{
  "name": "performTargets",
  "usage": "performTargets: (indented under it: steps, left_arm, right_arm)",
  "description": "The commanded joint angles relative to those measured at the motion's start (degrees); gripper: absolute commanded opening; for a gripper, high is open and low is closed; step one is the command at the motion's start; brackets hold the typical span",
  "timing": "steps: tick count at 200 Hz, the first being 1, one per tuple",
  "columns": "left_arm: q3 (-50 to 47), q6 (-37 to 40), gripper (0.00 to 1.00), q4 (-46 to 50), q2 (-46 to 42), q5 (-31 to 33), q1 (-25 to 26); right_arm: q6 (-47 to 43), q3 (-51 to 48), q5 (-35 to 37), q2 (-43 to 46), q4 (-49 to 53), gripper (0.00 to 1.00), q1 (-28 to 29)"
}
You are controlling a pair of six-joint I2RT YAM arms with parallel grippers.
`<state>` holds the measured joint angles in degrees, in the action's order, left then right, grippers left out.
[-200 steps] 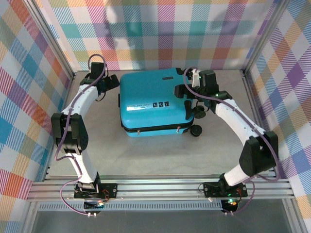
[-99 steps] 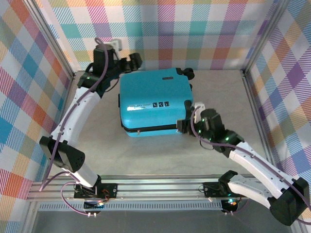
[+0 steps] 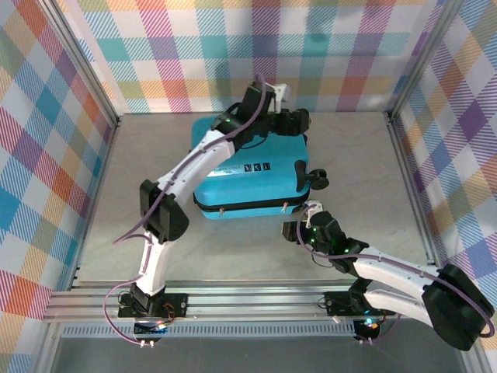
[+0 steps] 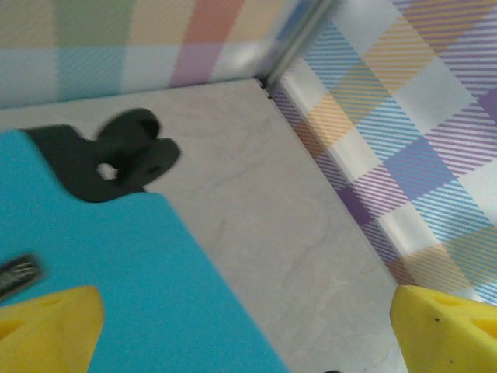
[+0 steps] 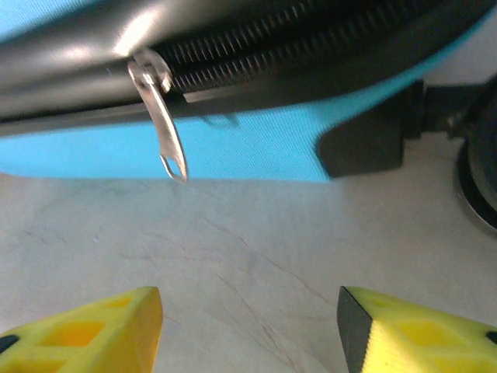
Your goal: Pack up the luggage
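Jaws gaped on both, I saw: left gripper (image 3: 299, 122) over the turquoise hard-shell suitcase (image 3: 241, 183) at its far corner, right gripper (image 3: 301, 224) low, facing its black zipper (image 5: 256, 47).

Pale grey table (image 3: 373, 163) with a marble-like surface, set inside a small booth. Fabric walls (image 3: 233, 47) in a pastel plaid of teal, purple, orange, yellow and green close it in at the back and on both sides. Silver metal posts (image 3: 89, 70) slope down the two back corners to the tabletop. Ribbed aluminium rails (image 3: 256, 299) run across the near edge. In the left wrist view, faint veins cross the tabletop where it meets the plaid wall and a corner post.
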<state>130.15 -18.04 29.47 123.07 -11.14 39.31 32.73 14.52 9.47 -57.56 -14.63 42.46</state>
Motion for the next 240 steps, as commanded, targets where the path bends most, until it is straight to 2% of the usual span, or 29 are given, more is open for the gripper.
performTargets:
  steps: [1, 40, 62, 70, 80, 91, 104, 174, 202, 240]
  left_arm:
    - [6.7, -1.7, 0.95, 0.5, 2.9, -2.7, 1.5]
    - [8.3, -4.7, 0.95, -5.4, 6.7, -3.9, 3.8]
    - [8.1, -6.5, 0.95, -8.4, 8.2, -3.9, 5.0]
    - [7.8, -6.8, 0.95, -9.7, 8.7, -4.0, 5.5]
    - [7.8, -7.1, 0.95, -10.8, 9.3, -3.8, 6.1]
    - [7.8, -7.3, 0.95, -12.0, 10.0, -3.5, 6.8]
    - [7.8, -7.6, 0.95, -13.0, 10.6, -3.0, 7.4]
    - [8.0, -12.3, 0.95, -23.2, 15.1, -3.7, 9.1]
    - [7.9, -12.4, 0.95, -22.7, 16.1, -3.0, 9.4]
    - [7.7, -12.2, 0.95, -21.5, 16.3, -2.8, 9.4]
  right_arm:
    - [0.3, 0.8, 0.3, -2.6, -10.2, 0.58, 0.5]
    - [-0.7, 3.4, -0.2, -9.3, -14.5, 0.54, 0.5]
    - [-0.5, 4.5, 0.2, -11.5, -16.0, 0.48, 0.6]
    - [-0.3, 4.7, 0.6, -11.6, -16.2, 0.42, 0.6]
    - [0.1, 4.7, 1.6, -11.4, -15.7, 0.3, 0.6]
    - [0.6, 4.6, 2.7, -10.5, -14.4, 0.12, 0.6]
    - [1.0, 4.3, 3.8, -8.9, -12.3, 0.0, 0.6]
    - [1.3, 1.1, 7.5, -2.3, -4.5, 0.0, 0.5]
    - [1.3, 0.5, 10.3, 0.3, -1.8, 0.0, 0.5]
    - [-0.9, 0.1, 10.4, 0.9, -1.2, 0.0, 0.5]
